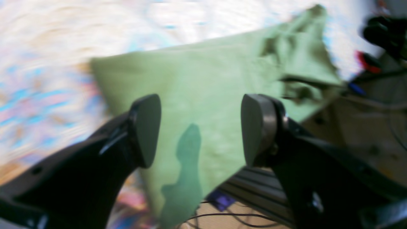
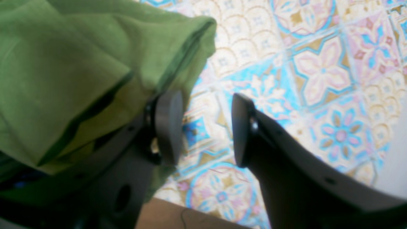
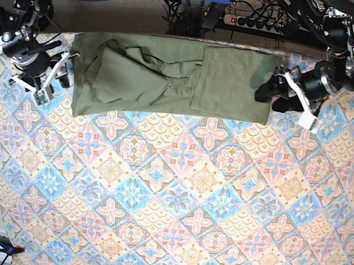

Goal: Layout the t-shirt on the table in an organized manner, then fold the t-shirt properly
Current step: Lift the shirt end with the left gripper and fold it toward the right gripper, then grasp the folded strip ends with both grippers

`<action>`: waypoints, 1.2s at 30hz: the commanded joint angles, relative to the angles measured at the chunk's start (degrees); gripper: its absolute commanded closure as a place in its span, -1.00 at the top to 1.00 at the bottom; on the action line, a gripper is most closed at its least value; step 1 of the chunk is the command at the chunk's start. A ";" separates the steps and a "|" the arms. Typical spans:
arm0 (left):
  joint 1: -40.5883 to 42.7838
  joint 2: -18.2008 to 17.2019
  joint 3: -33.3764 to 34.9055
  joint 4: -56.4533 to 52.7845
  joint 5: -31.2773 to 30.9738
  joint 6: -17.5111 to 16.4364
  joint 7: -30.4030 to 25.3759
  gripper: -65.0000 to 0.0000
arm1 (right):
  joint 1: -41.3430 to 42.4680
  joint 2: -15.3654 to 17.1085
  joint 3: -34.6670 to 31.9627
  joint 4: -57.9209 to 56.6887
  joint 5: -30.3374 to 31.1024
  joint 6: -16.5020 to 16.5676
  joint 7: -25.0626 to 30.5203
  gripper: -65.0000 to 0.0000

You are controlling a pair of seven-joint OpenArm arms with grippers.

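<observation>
Lying between both grippers: t-shirt (image 3: 171, 73)

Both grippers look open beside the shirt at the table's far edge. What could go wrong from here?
1. The t-shirt lies along the far edge of the table; a pull that way could drag it off.
2. Its middle is bunched in folds; folding now would likely trap the wrinkles.
3. The right gripper stands over bare cloth beside the shirt, the left gripper over a single layer; closing here may miss or pinch the tablecloth.
</observation>
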 commanded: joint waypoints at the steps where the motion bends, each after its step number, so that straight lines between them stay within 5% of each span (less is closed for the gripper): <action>1: -0.21 -0.79 -1.03 0.72 -0.62 -0.21 -1.00 0.19 | 0.64 0.67 -0.76 0.58 0.92 0.12 1.21 -0.23; 14: -0.21 -0.53 -2.26 0.63 0.17 -0.21 -0.92 0.19 | 4.42 0.67 -1.91 -11.55 1.01 0.12 -2.04 -0.20; 19: -0.21 -0.53 -2.17 0.63 0.17 -0.21 -0.92 0.19 | 4.86 0.76 -1.91 -15.94 6.72 0.12 -2.04 0.08; 25: -0.21 -0.53 -2.17 0.54 0.61 -0.21 -0.92 0.19 | 4.86 0.93 -1.73 -17.53 14.81 0.12 -1.51 0.64; 36: -0.21 -0.44 -2.08 0.54 1.40 -0.30 -0.92 0.19 | 4.86 0.93 1.17 -17.53 17.71 0.12 -1.95 0.67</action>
